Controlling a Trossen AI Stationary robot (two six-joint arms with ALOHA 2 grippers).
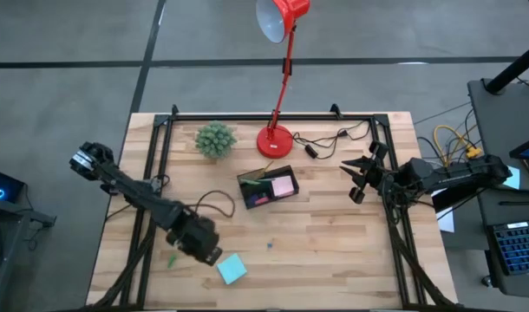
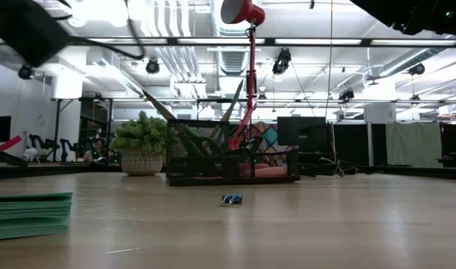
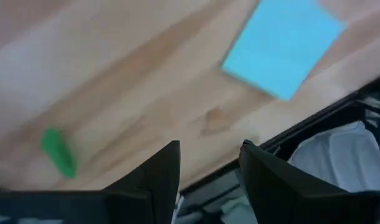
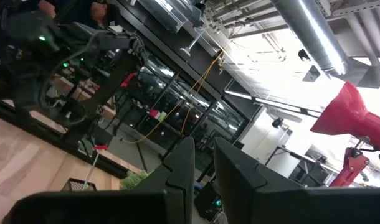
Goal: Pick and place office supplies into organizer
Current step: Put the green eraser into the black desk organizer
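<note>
Grey floor (image 1: 65, 35) is stretching around the wooden table (image 1: 334, 251); ceiling ducts (image 2: 168, 19) and strip lights (image 2: 407, 42) are glowing overhead, dark monitors (image 2: 303, 133) standing behind.

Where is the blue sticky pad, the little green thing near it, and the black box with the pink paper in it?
blue sticky pad (image 1: 231, 269), high view, middle of its top sheet.
small green item (image 3: 58, 153), left wrist view, middle of its body.
organizer (image 1: 244, 180), high view, left end of its black rim.
</note>
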